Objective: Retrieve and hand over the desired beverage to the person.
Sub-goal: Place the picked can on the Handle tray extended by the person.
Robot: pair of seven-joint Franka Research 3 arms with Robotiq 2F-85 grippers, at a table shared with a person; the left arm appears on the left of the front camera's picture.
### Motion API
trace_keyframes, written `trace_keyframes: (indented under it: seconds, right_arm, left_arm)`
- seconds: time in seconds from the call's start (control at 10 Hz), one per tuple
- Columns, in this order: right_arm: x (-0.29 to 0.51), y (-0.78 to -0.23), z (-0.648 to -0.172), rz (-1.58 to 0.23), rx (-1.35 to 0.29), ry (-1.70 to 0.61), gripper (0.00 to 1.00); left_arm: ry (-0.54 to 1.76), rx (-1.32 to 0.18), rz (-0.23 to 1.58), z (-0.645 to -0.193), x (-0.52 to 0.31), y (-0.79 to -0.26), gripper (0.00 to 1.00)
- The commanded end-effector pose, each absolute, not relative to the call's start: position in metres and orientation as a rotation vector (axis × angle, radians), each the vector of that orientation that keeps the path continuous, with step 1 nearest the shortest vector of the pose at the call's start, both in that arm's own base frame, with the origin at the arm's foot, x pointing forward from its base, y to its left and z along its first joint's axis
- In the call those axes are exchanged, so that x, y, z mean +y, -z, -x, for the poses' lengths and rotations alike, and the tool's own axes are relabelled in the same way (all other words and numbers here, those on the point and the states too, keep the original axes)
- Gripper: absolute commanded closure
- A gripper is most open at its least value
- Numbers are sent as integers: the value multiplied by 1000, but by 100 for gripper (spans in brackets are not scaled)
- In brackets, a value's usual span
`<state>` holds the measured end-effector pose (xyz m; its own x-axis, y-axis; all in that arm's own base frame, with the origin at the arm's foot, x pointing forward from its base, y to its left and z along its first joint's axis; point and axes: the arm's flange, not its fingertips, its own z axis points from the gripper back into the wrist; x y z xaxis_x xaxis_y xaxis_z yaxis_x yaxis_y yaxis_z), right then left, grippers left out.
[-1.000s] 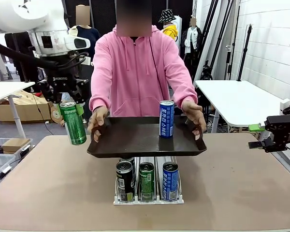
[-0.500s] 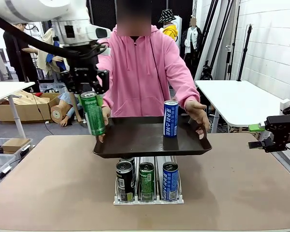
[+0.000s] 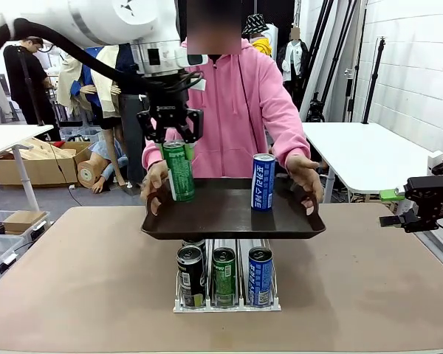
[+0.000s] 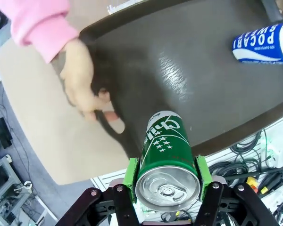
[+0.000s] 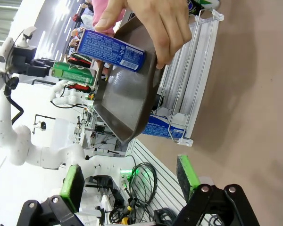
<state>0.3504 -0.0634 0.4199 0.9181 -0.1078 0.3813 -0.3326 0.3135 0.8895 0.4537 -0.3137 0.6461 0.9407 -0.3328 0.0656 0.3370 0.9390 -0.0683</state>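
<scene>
Six cans: four in the rack (image 3: 227, 305), one blue can (image 3: 262, 182) on the person's (image 3: 221, 110) tray (image 3: 232, 221), one green can (image 3: 179, 171) pinched by the left gripper (image 3: 171, 140). That can has travelled from beside the tray to above it. The right gripper (image 3: 390, 208) stays spread, empty.

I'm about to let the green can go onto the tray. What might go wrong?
The green can hangs tilted in the left pincer over the tray edge near the person's hand; released tilted, it may topple. The hand-held tray could tip, upsetting the blue can.
</scene>
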Motion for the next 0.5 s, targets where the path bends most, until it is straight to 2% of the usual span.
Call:
trace_keyframes:
  seconds: [0.0,0.4]
  right_arm:
    - [-64,-420,-350,-1264,-411,-155,0]
    - [-64,-420,-350,-1264,-411,-155,0]
  left_arm:
    - [336,-59,60,-464,-333,-656,100]
    - [344,-48,28,-472,-358,-639,100]
